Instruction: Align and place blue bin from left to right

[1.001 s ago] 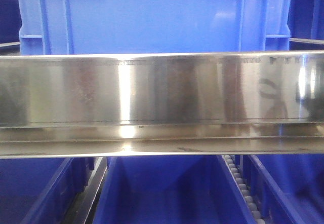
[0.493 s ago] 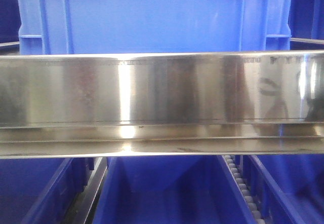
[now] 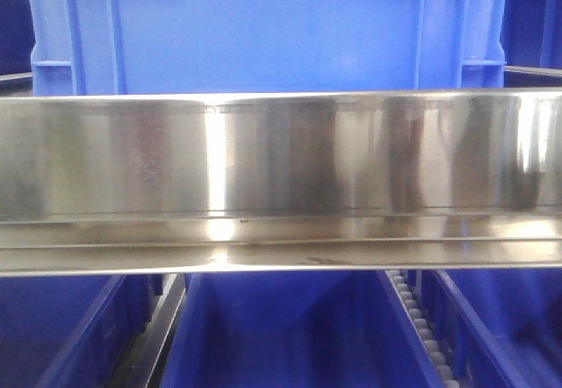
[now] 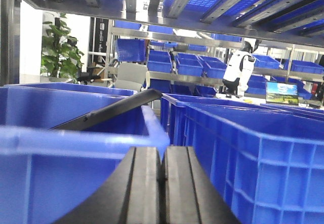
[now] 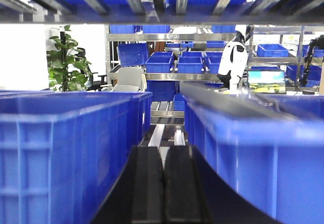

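Plastic fills the top of the front-facing view: the blue bin (image 3: 263,28) stands upright behind the steel rail (image 3: 281,155), spanning almost the full width, with vertical ribs at both corners and a smooth flat wall between them. Its bottom edge is hidden by the rail, which runs level from edge to edge and carries soft reflections. Below the rail sit darker bins (image 3: 290,335) side by side, with a roller track (image 3: 421,326) between the middle one and the one to the right, and a black strip (image 3: 158,335) on the other side.

From my left wrist I see a big ribbed crate (image 4: 253,163) close on one side and a pale, blurred rim (image 4: 76,138) close on the other, with a black bar (image 4: 111,111) slanting across behind that rim. I cannot tell whether that rim belongs to the bin. My left gripper (image 4: 162,183) has its pads pressed together along a thin dark seam, just beneath the rim's corner.

From my right wrist, a sharp-edged crate (image 5: 66,148) stands on one side and a blurred near crate (image 5: 263,158) on the other. My right gripper (image 5: 163,188) sits low between them, pads also pressed together, with nothing visible in the seam.

Far off stand a potted plant (image 5: 66,62), a white figure (image 5: 235,57) and a lit screen (image 5: 266,82).
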